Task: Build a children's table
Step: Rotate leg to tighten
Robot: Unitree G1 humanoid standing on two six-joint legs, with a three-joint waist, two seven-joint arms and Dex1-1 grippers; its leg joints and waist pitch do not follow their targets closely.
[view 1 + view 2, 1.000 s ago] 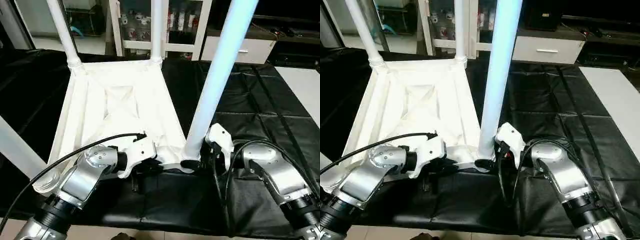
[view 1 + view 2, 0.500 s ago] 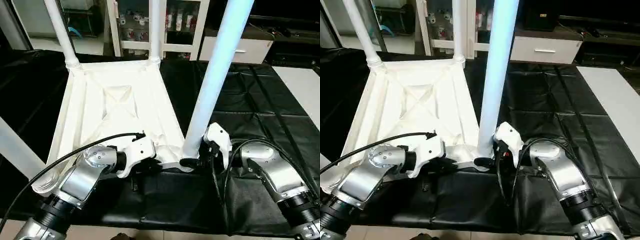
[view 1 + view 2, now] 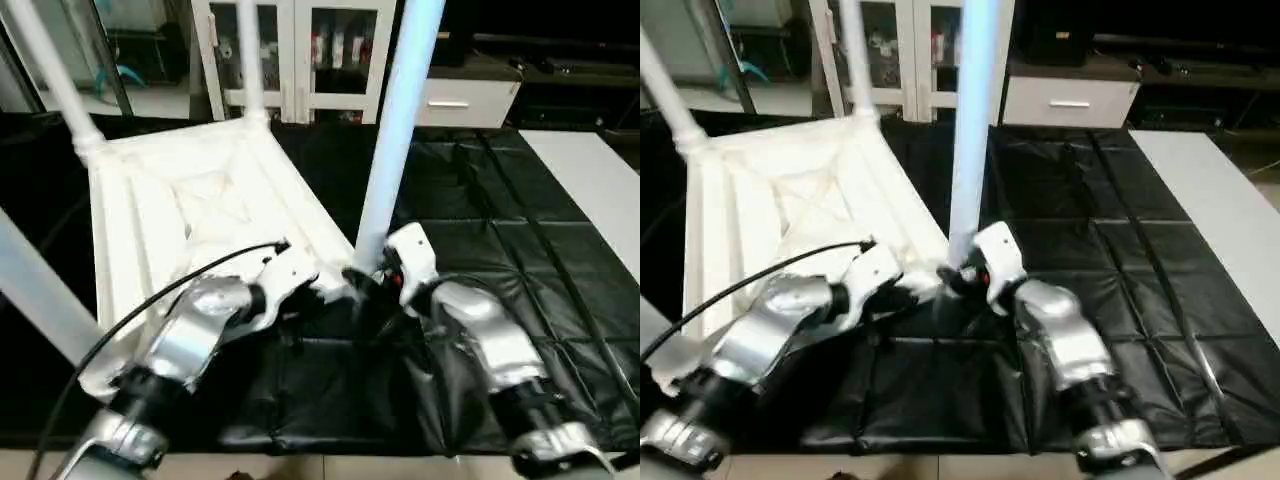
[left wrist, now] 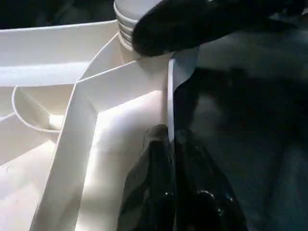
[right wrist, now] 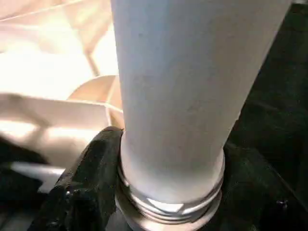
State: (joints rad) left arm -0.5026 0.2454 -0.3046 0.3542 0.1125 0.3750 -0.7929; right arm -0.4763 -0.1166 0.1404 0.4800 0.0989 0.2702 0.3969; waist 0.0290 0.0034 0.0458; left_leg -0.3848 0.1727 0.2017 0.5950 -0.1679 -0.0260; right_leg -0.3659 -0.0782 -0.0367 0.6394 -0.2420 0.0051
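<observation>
— Where's the tabletop [image 3: 190,200]?
— Upside down on the black mat [image 3: 520,230], left side — open mat to the right. Left gripper [image 4: 168,144] clenched on its near rim.
— The right gripper [image 5: 168,192]?
— Grasping the near leg [image 3: 395,130] at its corner socket [image 3: 345,285].

I count one tabletop [image 3: 190,200], lying underside up on one black mat [image 3: 500,210]. Four legs show on it: two at the far corners [image 3: 60,85] [image 3: 252,60], one near leg by the right gripper [image 3: 395,120], and one running off at the left edge [image 3: 30,290]. Two grippers, left [image 3: 325,288] and right [image 3: 365,280]. One white cabinet [image 3: 300,50] stands behind, and one plain white board [image 3: 590,180] lies at the right.
</observation>
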